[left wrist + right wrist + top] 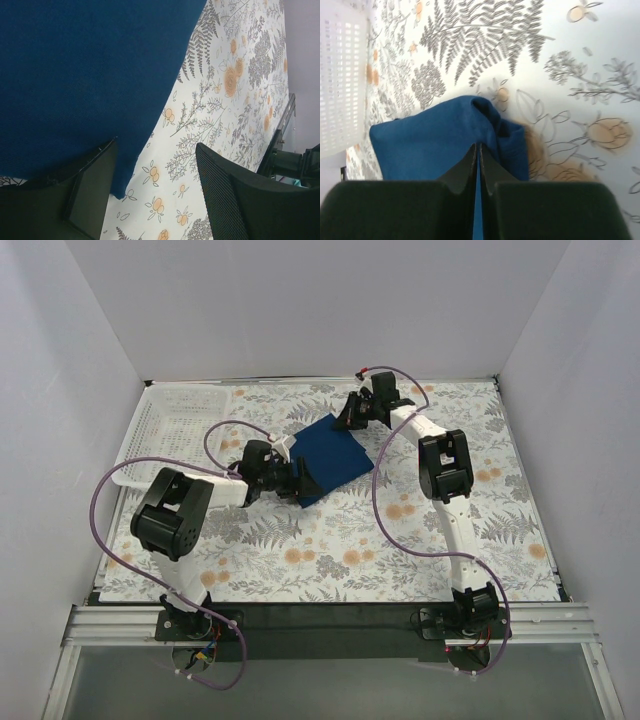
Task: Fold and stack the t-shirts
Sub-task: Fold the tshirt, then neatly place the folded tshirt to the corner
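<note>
Both jaws of the right gripper (pixel 477 150) are shut, empty, over the far edge of the dark blue folded cotton t-shirt (pixel 335 455); the left gripper (pixel 156 146) gapes wide at its near corner. A one-sided pull could drag it across the floral-printed tablecloth (pixel 330 550), unfolding it.

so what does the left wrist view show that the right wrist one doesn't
Only the left wrist view: the left pincer open, with one finger at the edge of the blue t-shirt where it lies flat, plus the table's metal rail. Only the right wrist view: the right pincer shut, empty, over a bunched fold of the shirt, and the white basket. Both: the blue t-shirt on the floral tablecloth.
</note>
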`<action>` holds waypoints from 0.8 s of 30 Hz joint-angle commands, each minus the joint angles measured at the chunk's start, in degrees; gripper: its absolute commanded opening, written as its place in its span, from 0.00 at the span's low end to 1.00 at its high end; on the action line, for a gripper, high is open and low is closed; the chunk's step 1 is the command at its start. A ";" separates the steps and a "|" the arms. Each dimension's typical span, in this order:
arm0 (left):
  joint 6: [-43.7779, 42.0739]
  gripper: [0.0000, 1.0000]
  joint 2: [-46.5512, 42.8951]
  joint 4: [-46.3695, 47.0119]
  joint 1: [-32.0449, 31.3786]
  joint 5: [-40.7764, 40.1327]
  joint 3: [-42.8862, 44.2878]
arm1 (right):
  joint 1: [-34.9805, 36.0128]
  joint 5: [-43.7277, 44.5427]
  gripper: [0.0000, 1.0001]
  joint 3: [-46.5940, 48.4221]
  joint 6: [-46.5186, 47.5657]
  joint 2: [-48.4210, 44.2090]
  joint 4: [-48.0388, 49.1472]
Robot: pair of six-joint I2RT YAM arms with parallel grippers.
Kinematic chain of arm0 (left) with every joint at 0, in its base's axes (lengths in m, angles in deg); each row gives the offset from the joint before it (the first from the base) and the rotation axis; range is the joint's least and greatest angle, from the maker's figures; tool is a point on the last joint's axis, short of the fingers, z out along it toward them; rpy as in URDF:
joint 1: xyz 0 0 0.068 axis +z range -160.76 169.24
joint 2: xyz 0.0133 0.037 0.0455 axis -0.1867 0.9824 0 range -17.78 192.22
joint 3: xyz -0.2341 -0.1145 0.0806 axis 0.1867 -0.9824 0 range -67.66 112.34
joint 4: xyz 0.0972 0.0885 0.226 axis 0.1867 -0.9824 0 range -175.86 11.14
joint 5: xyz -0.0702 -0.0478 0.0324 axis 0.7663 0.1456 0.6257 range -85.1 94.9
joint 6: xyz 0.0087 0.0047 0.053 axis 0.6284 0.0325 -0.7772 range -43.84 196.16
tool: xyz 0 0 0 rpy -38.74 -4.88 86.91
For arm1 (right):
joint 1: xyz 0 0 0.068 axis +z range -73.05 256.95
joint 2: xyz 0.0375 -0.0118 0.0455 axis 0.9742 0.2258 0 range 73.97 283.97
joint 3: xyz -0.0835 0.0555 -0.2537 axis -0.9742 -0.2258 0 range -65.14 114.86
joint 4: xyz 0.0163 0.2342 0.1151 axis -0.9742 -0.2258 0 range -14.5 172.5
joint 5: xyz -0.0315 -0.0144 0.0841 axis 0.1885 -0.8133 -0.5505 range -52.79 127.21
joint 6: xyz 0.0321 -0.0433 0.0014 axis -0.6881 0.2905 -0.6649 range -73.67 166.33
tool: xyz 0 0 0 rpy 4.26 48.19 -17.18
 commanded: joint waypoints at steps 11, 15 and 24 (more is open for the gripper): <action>-9.55 0.75 -22.00 -7.48 0.22 -13.29 0.02 | -4.61 -4.78 0.66 -7.12 22.37 -17.66 0.54; -10.53 0.80 -35.95 -14.26 0.75 -21.12 -1.38 | -4.70 -0.64 0.77 -14.61 31.63 -21.22 -7.36; -9.74 0.83 -58.66 -25.07 1.54 -24.91 -10.87 | -3.13 0.86 0.79 -12.33 39.38 -14.37 -20.29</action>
